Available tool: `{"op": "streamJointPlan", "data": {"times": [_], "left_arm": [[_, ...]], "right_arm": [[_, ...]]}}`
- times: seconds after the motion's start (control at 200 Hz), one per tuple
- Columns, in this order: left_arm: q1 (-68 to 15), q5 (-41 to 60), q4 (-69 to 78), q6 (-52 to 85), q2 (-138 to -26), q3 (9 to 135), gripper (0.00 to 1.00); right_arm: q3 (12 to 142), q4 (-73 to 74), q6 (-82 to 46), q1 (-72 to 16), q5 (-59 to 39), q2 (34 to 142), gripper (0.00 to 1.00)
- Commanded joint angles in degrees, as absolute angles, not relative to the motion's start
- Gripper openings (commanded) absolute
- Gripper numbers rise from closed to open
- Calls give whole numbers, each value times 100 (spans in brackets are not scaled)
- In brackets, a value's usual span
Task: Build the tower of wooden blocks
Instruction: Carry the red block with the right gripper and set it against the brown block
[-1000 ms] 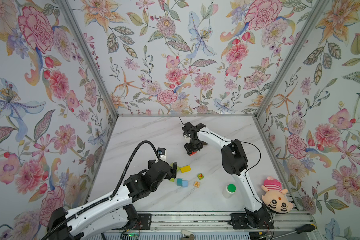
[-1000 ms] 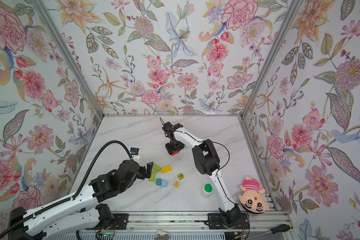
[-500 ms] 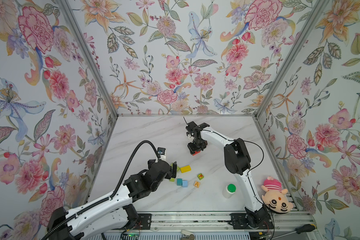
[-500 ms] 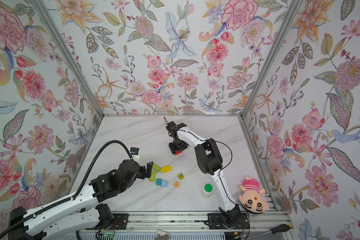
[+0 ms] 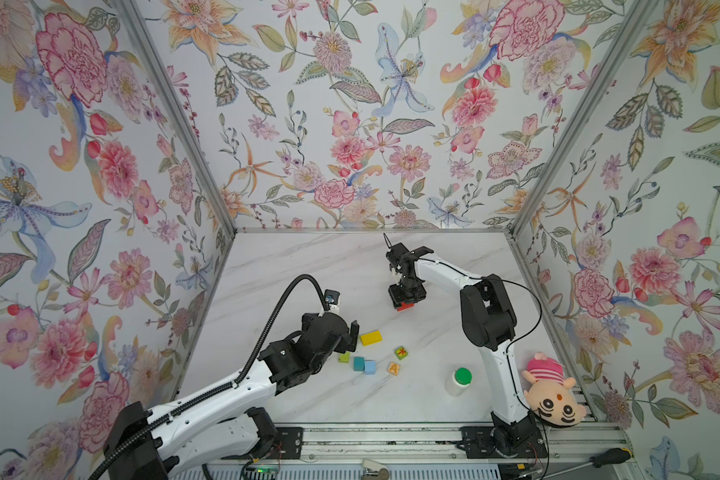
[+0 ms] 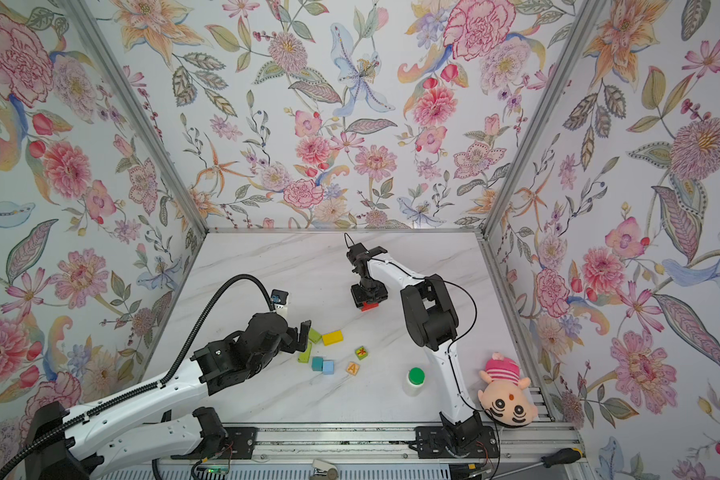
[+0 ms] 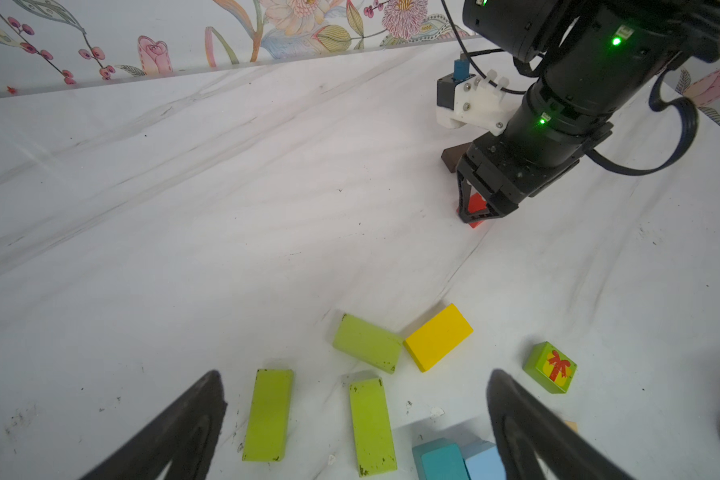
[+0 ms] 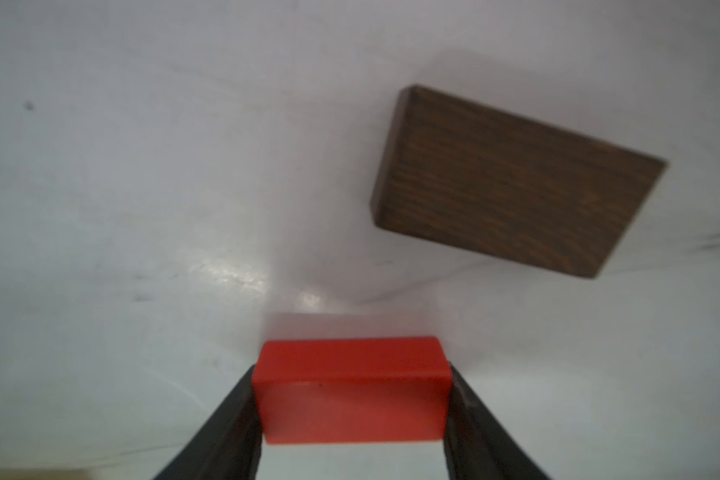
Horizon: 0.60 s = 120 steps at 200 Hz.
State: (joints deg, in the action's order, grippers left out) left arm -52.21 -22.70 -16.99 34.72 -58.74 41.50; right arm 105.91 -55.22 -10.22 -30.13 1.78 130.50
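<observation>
My right gripper [image 5: 406, 300] [image 8: 351, 372] is shut on a red block [image 8: 352, 386] [image 6: 368, 306], held low over the table's middle. A brown block [image 8: 512, 183] [image 7: 449, 158] lies flat just beyond it. My left gripper [image 7: 356, 380] [image 5: 352, 332] hangs open and empty over three lime-green oblongs [image 7: 269, 415] [image 7: 371, 424] [image 7: 368, 343]. Near them lie a yellow block [image 5: 371, 337], a teal cube [image 5: 358, 363], a light-blue cube [image 5: 369, 367], a green red-marked cube [image 5: 400, 353] and a tan "A" cube [image 5: 393, 368]. The tower is out of view; all blocks lie singly.
A white green-capped bottle [image 5: 458, 380] stands at the front right. A plush doll [image 5: 551, 392] lies against the right wall's foot. Floral walls close the marble table [image 5: 308, 266] on three sides, and a metal rail runs along the front.
My right gripper has carried the red block a little to the right. The left arm has moved slightly.
</observation>
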Motion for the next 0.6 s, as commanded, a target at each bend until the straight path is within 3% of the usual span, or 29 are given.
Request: {"op": "streamJointPlan", "data": {"times": [0.0, 0.595], "left_arm": [[-5092, -2124, -1514, 3163, -6018, 4437, 99], [-4687, -1718, -1303, 2722, -6547, 4829, 99]], "right_arm": [[10446, -5521, -1366, -2823, 267, 12983, 47], [11077, -5535, -1963, -2739, 198, 13385, 48]]}}
